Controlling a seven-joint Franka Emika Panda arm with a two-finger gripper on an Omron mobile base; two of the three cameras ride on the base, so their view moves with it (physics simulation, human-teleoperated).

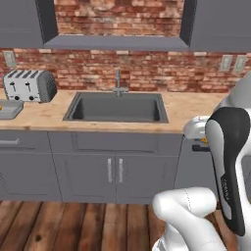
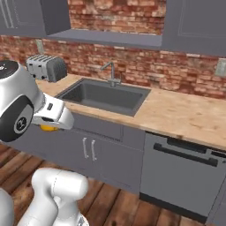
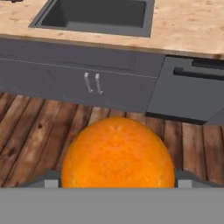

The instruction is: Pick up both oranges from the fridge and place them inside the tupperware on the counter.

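Observation:
My gripper (image 3: 117,183) is shut on one orange (image 3: 117,153), which bulks large between the finger tips in the hand view. The same orange (image 2: 47,128) peeks out under the white hand in the right base view, and a sliver of it (image 1: 203,142) shows in the left base view. I hold it in the air in front of the lower cabinets, above the level of the counter (image 1: 44,116). The grey tupperware (image 1: 12,112) lies at the counter's far left edge, with a speck of orange colour at the frame's edge. The fridge is out of view.
A silver toaster (image 1: 29,84) stands behind the tupperware. A grey sink (image 1: 116,108) with a faucet (image 1: 118,81) is sunk in the counter's middle. A dishwasher front (image 2: 185,170) sits to the right. Wooden floor (image 3: 35,135) lies below.

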